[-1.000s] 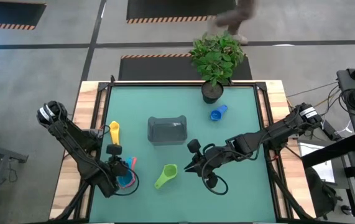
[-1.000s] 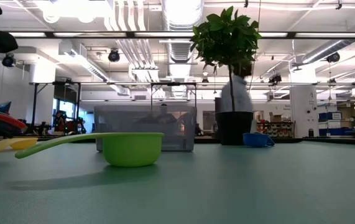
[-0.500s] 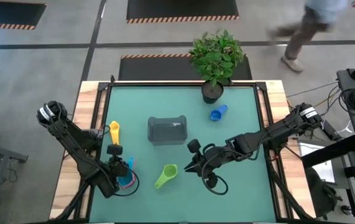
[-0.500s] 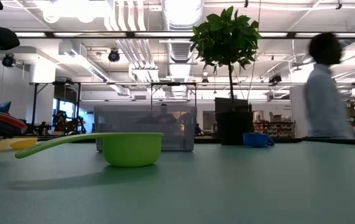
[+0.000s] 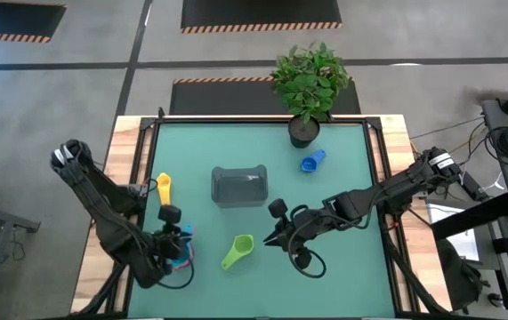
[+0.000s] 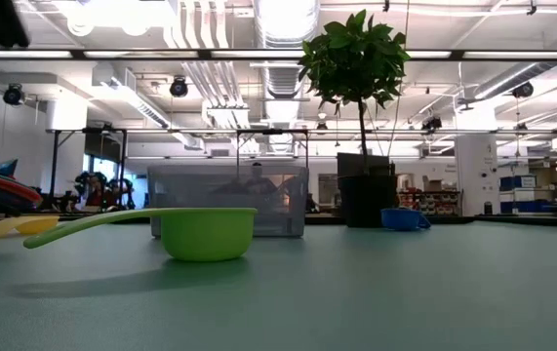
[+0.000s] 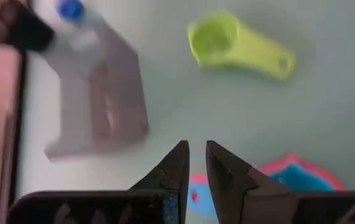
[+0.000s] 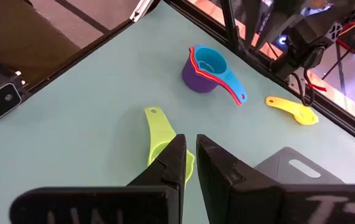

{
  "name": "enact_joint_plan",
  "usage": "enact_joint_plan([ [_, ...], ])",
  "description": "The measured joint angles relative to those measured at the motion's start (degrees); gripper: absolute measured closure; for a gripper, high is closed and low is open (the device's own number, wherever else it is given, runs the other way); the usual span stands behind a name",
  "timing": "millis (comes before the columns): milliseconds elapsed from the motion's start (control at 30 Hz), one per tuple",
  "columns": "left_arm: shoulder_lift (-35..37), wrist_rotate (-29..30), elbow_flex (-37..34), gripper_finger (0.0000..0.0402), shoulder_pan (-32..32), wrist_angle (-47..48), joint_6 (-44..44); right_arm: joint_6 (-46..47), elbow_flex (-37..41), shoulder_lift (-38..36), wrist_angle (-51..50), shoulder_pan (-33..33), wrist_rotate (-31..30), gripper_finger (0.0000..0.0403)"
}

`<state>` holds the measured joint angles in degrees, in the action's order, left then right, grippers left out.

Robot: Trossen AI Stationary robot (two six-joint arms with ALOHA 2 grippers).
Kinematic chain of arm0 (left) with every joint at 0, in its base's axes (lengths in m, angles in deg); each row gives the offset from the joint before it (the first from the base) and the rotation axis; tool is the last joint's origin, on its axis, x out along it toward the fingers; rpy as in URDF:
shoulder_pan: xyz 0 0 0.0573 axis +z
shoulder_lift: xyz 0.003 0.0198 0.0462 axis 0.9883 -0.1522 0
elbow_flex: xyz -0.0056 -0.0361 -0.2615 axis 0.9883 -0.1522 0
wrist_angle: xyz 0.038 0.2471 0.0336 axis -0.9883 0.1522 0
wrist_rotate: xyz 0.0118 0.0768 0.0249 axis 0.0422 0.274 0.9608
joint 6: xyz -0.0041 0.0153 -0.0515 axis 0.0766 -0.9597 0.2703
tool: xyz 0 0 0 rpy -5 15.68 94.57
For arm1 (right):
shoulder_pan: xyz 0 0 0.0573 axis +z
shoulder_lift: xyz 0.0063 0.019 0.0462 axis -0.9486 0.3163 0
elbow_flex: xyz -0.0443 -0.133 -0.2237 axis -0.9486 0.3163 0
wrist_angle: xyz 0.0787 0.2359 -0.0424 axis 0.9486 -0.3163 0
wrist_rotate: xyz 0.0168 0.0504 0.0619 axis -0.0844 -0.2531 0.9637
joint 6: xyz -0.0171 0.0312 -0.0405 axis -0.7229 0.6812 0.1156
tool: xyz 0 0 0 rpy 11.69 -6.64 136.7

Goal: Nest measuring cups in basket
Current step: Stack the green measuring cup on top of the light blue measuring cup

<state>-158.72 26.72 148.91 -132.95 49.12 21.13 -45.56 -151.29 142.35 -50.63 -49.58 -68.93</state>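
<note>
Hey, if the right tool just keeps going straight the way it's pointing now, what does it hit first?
Most likely the green measuring cup. In the right wrist view it lies just ahead of the right tool, whose fingers sit almost together. The stacked cups lie farther on. Depth is hard to judge, so the tool might pass over the green cup.

The high camera looks straight down on the whole desk, with the plant at twelve o'clock. The low camera sits at desk height, close to the green cup, facing the basket and the room beyond. Each wrist camera looks past its own fingers; both share the green cup and basket.
</note>
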Motion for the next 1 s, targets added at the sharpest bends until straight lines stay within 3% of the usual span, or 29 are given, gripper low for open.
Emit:
enact_joint_plan([
  [233, 5.6, 7.1, -1.7, 0.0365, 0.0, -12.0, -12.1, 3.2, 0.0, 0.0, 0.0, 0.0, -0.1, 0.0376],
  [400, 8.6, 10.8, -5.3, 0.0365, 0.0, -17.6, -15.2, 7.0, 0.0, 0.0, 0.0, 0.0, -0.9, 0.0376],
  [667, 11.8, 17.8, -11.4, 0.0365, 0.0, -24.9, -18.4, 29.7, 0.0, 0.0, -6.8, -0.1, -17.4, 0.0376],
  [833, 12.1, 23.8, -12.5, 0.0365, 0.0, -25.4, -19.8, 36.3, 0.0, 0.6, -12.0, -0.2, -17.4, 0.0376],
  [1000, 12.0, 25.8, -12.5, 0.0365, 0.1, -25.5, -20.6, 37.2, 0.0, 2.4, -9.5, -0.2, -12.7, 0.0376],
])
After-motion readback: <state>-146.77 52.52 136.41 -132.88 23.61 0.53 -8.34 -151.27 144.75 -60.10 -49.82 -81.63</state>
